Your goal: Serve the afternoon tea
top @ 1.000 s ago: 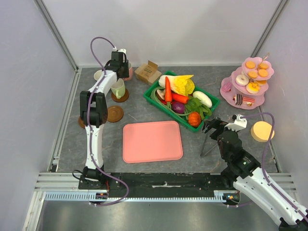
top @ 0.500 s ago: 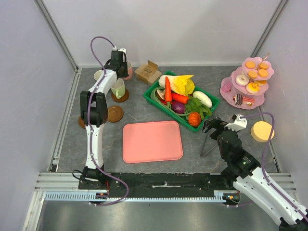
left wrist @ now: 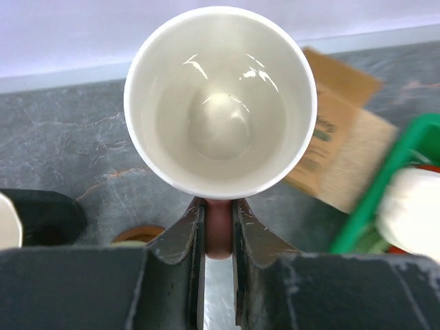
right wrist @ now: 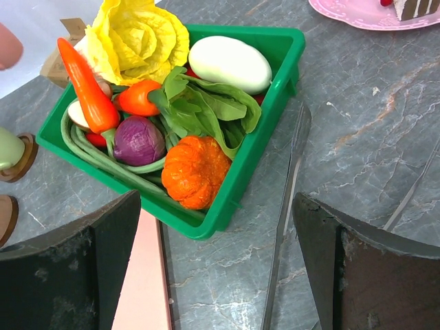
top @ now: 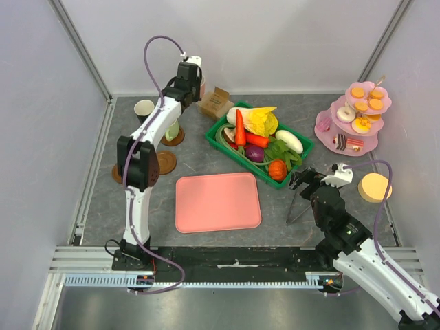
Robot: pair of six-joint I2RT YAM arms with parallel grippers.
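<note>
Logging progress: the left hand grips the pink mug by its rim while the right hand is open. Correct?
Not the rim: the left hand grips the pink mug by its handle, as the left wrist view shows. The right hand is indeed open.

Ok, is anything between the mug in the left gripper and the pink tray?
No, the cardboard box is off to the side of the pink mug held in the left gripper; there is only bare table from the mug up to the pink tray.
</note>
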